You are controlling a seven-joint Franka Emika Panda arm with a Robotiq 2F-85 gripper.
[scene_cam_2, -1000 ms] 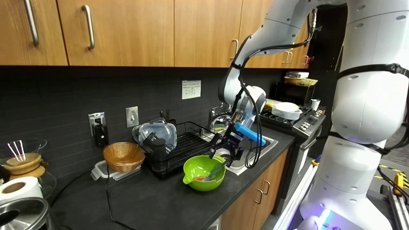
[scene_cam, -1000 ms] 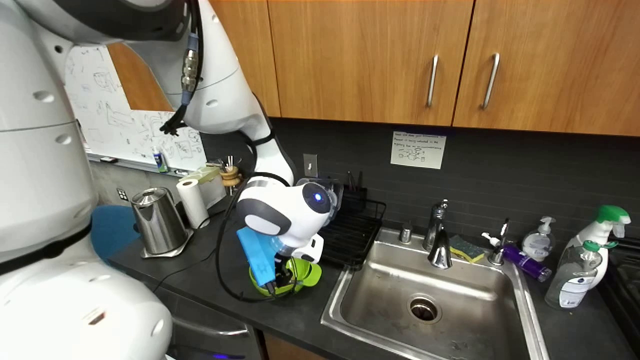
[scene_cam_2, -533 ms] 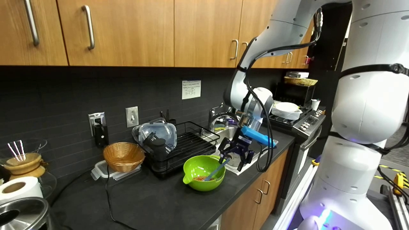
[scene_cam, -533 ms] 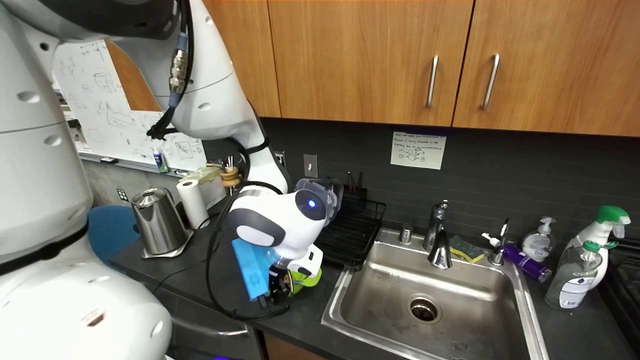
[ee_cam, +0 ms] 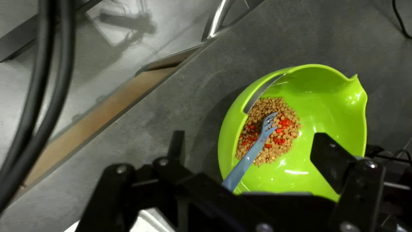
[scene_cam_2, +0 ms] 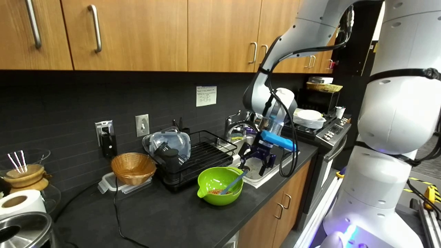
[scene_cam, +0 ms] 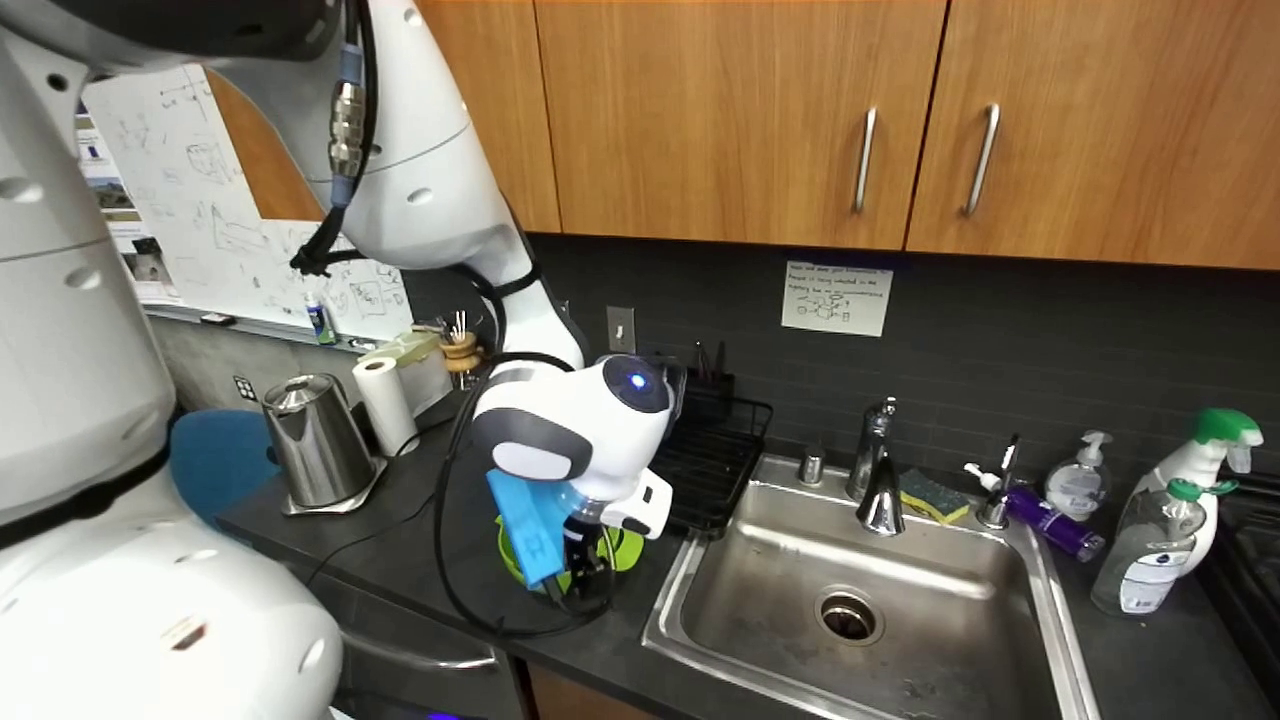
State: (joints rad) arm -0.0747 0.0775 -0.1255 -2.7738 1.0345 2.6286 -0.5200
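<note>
My gripper (ee_cam: 249, 143) is open with nothing between its fingers. In an exterior view the gripper (scene_cam_2: 252, 169) hangs tilted just past the bowl's edge, by the sink. A lime-green bowl (scene_cam_2: 220, 200) with a spout and handle stands on the counter; it shows whole except for its lower edge in the wrist view (ee_cam: 322, 174). A blue-grey fork (ee_cam: 246, 162) leans in the bowl, tines down in small tan pieces with red bits (ee_cam: 273, 151). The fork's handle (scene_cam_2: 237, 179) crosses the rim close to one fingertip; I cannot tell whether they touch. The arm largely hides the bowl (scene_cam: 508, 550) in an exterior view.
The sink (scene_cam: 740, 600) lies beside the bowl. A black dish rack (scene_cam_2: 210, 155) with containers stands behind it. A wicker basket (scene_cam_2: 133, 167), a kettle (scene_cam: 315, 440) and paper towels (scene_cam: 385, 405) are farther along. A black cable (scene_cam_2: 294, 151) loops from the arm.
My gripper has moved away from the bowl toward the sink, staying open. The bowl and the fork have not visibly moved.
</note>
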